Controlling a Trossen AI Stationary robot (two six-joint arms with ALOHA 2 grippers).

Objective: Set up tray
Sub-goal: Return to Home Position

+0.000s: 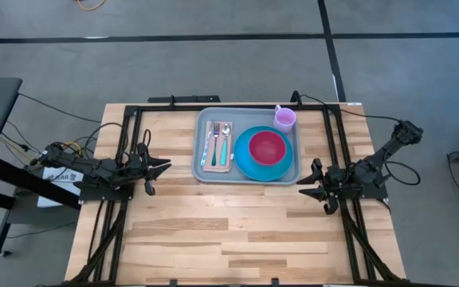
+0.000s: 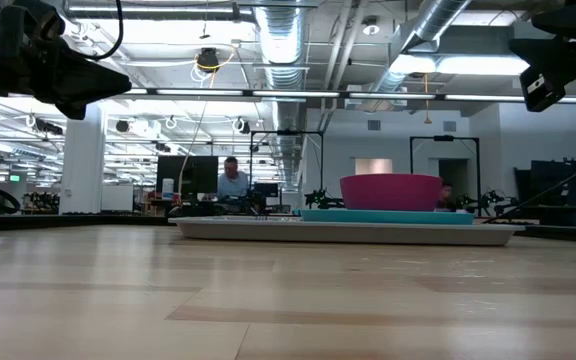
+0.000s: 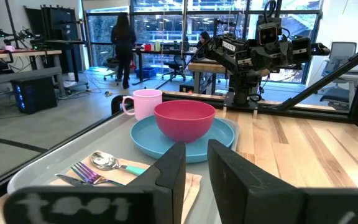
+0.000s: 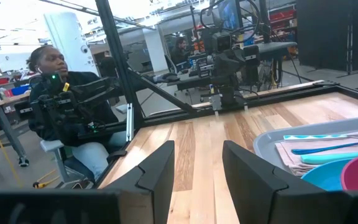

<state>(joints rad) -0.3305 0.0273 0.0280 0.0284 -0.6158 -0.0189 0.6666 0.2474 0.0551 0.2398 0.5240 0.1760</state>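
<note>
The pale grey-blue tray (image 1: 200,167) rests flat at the far middle of the table. On it lie a tan napkin (image 1: 206,155) with cutlery (image 1: 217,142), and a bright-blue plate (image 1: 245,166) carrying a magenta bowl (image 1: 268,146). A pink cup (image 1: 284,118) stands at the tray's far right corner. My left gripper (image 1: 164,167) hovers open left of the tray, pointing at it. My right gripper (image 1: 303,186) hovers open off the tray's near right corner. The left wrist view shows the bowl (image 3: 184,119), plate (image 3: 146,138) and cup (image 3: 143,102).
A black frame (image 1: 213,108) runs along the table's far edge and down both sides under the arms. Bare wood (image 1: 229,231) fills the near half of the table. People sit and stand at desks in the room beyond.
</note>
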